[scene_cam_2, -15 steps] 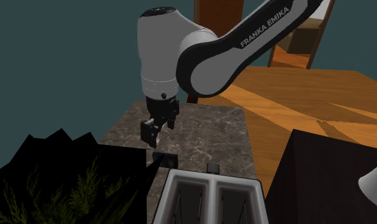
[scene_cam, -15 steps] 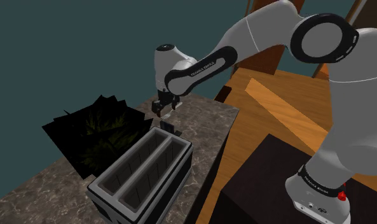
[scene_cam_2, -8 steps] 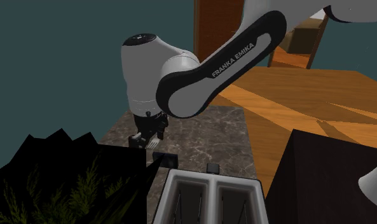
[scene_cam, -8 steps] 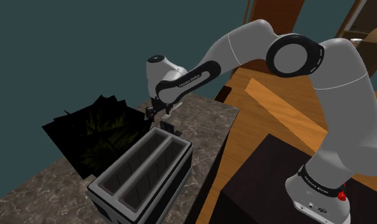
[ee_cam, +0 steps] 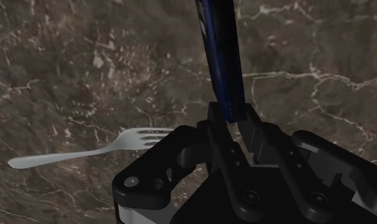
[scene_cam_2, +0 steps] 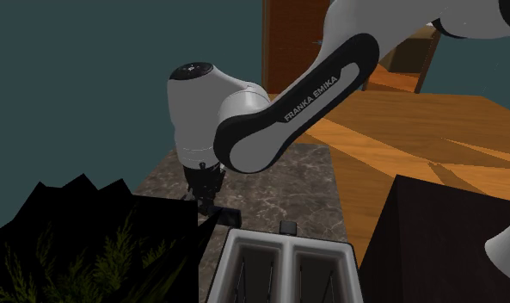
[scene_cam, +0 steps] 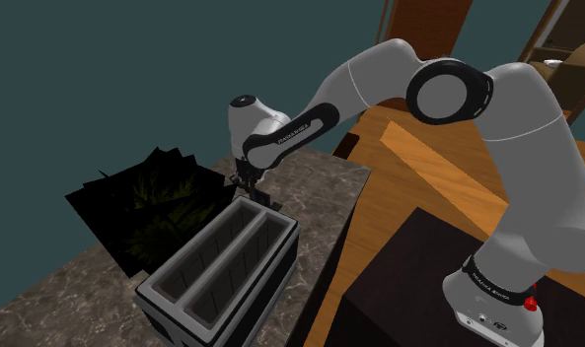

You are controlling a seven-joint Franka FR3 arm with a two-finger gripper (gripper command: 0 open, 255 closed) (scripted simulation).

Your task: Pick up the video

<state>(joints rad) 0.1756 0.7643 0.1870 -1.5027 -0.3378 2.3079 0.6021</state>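
- Gripping a thin, dark blue video case (ee_cam: pixel 220 51) by its narrow edge with the all-black gripper (ee_cam: pixel 234 119), fingers (ee_cam: pixel 253 130) closed against its two flat sides.
- Finding that video case standing on edge on the dark, white-veined marble counter (ee_cam: pixel 85 63), just beside one short end of a grey two-slot toaster (scene_cam: pixel 221 266).
- Seeing it in the second exterior view as a small dark slab directly under the gripper, between the gripper and the toaster's end.
- Reaching down steeply with the white arm (scene_cam: pixel 379 74) from the dark stand (scene_cam: pixel 418 286) at the shoulder view's lower right, the wrist pointing almost straight at the counter.
- Noting a silver fork (ee_cam: pixel 79 154) lying flat on the marble near the gripper, tines pointing toward the fingers, apart from the case.
- Noting a dark, shadowy plant (scene_cam: pixel 152 197) on the counter toward the shoulder view's left, close to the toaster's long side.
- Showing a wooden floor (scene_cam: pixel 428 158) beyond the counter's edge, and a teal wall behind.
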